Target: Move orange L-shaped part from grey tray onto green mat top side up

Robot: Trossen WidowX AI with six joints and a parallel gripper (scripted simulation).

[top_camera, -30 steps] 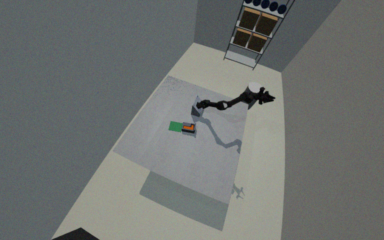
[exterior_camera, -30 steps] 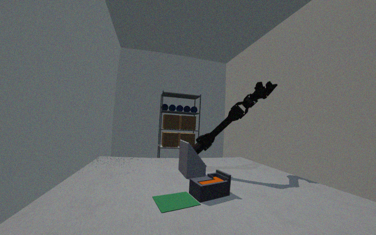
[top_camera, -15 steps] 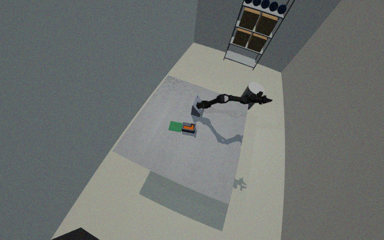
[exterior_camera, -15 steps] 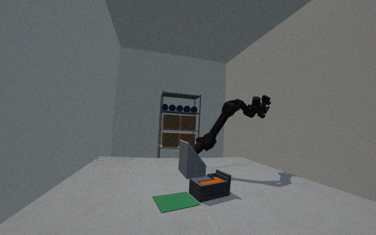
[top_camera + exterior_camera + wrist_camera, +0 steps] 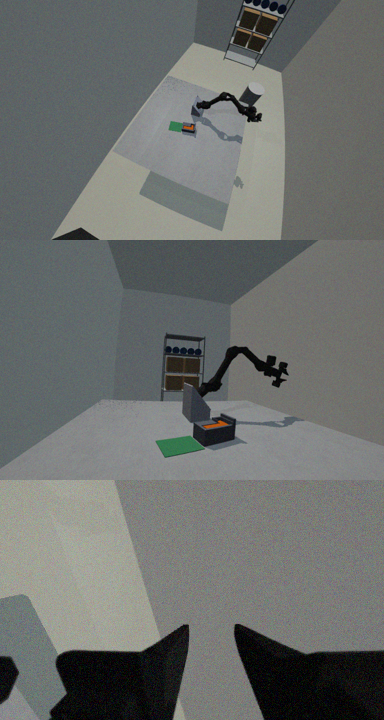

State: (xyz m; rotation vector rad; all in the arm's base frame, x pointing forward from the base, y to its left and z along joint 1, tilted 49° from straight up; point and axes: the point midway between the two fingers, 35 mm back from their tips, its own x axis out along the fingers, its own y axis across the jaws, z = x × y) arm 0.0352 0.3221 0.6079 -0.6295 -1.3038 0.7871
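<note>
The orange L-shaped part (image 5: 186, 128) (image 5: 211, 426) lies in the pocket of the grey tray (image 5: 185, 123) (image 5: 216, 435), with its L-shaped end to the right; it looks level with the tray top. The green mat (image 5: 175, 126) (image 5: 179, 446) lies flat just left of the tray, with nothing on it. My gripper (image 5: 260, 117) (image 5: 287, 377) (image 5: 211, 629) is partly open, with nothing between its fingertips. It hangs high and far to the right of the tray, past the table's right edge. The wrist view shows neither part, tray nor mat.
A grey wedge-shaped block (image 5: 195, 110) (image 5: 190, 404) stands behind the tray, by the arm's base. The tray has a raised wall at its right end. A white-topped cylinder (image 5: 256, 88) stands beyond the arm. A shelf rack (image 5: 248, 48) (image 5: 184, 354) stands at the far wall.
</note>
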